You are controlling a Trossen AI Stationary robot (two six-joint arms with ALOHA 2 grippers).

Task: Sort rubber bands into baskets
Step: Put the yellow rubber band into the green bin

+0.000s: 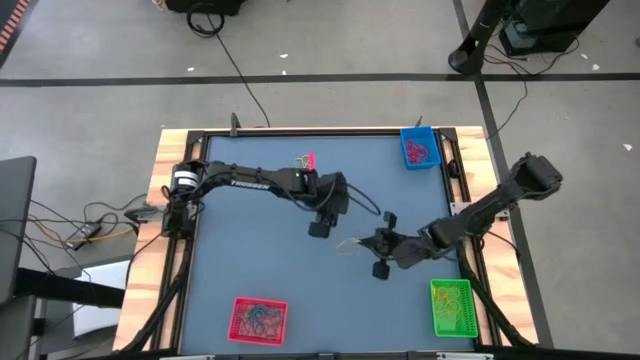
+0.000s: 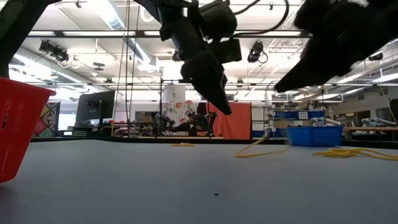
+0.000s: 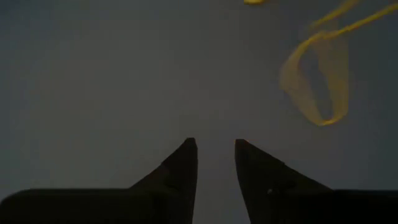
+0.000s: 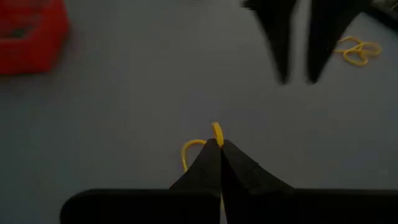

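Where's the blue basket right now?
In the high view, the blue basket sits in the table's far right corner, beyond the right hand, with rubber bands inside.

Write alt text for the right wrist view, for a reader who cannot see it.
The right gripper is shut on a yellow rubber band, its loop showing beside the fingertips above the dark blue-grey table. Beyond it hang the left gripper's two dark fingers, with a few yellow bands lying past them and the red basket off to one side.

white "TROSSEN" lettering, left arm (image 1: pixel 250 181)
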